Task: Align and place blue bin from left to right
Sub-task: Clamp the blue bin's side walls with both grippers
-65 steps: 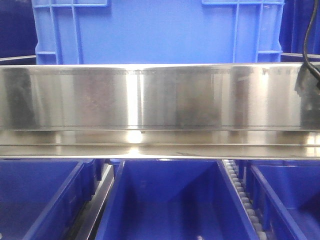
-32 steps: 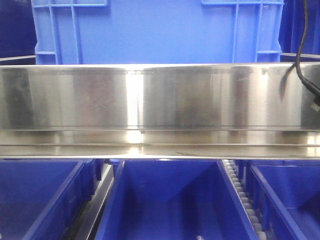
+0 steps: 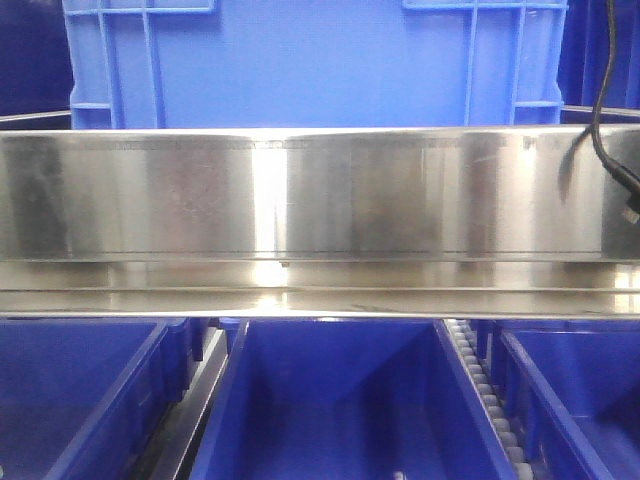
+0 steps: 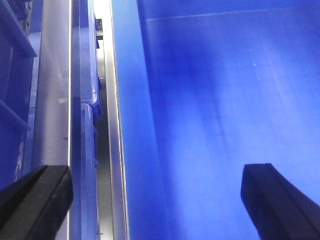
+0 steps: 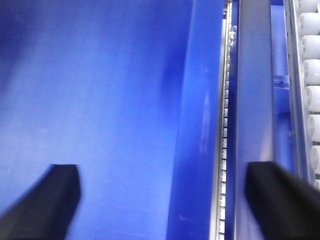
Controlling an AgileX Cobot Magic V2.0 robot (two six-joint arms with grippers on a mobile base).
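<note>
Off the shiny steel rail (image 3: 320,190) now, right gripper (image 5: 162,172) and left gripper (image 4: 156,175) gape empty; large ribbed light-blue plastic bin (image 3: 300,60) waits ungrasped

A broad stainless-steel beam (image 3: 320,195) spans the front view from 9 to 3 o'clock. It carries a bright vertical glare just left of centre, and a narrower steel ledge (image 3: 320,292) runs beneath it. At 6 o'clock sits a middle navy bin (image 3: 340,400), with a left navy bin (image 3: 70,400) at 7 o'clock and a right navy bin (image 3: 590,400) at 5 o'clock. A track of white rollers (image 3: 487,385) runs between the middle and right ones.
</note>
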